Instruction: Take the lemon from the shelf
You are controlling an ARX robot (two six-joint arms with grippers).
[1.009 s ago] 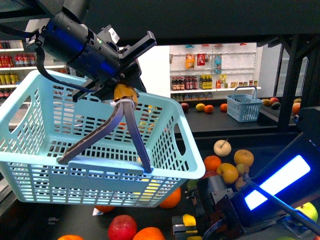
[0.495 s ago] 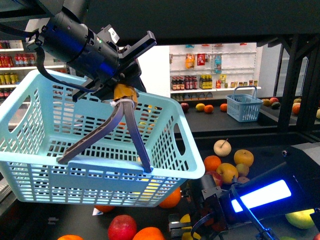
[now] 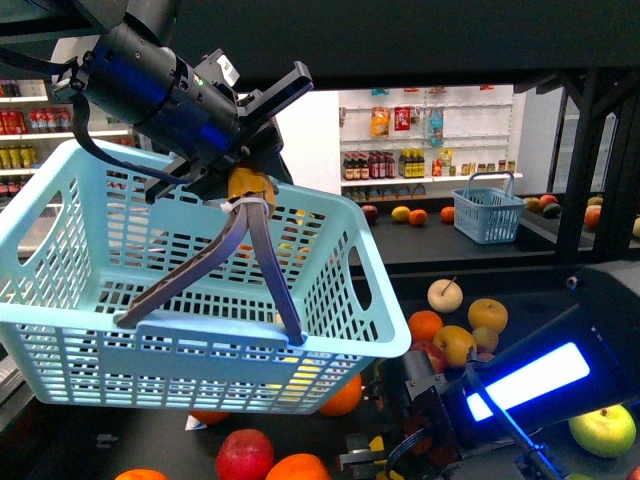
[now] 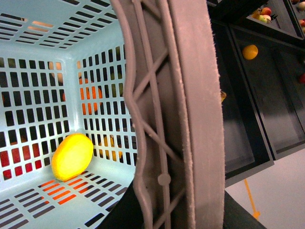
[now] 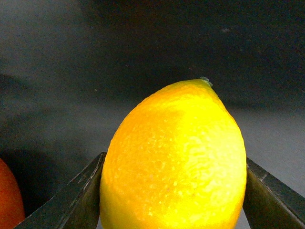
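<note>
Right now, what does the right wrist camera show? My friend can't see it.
A bright yellow lemon fills the middle of the picture, held in the right gripper with a dark finger pressed against each side. Behind it is the dark, blurry shelf tray, and a sliver of a red-orange fruit peeks in at one edge.

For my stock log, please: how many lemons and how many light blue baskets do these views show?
Lemons: 2 (gripped lemon, loose lemon in the near basket)
Light blue baskets: 2 (near basket, far basket)
Total: 4
</note>
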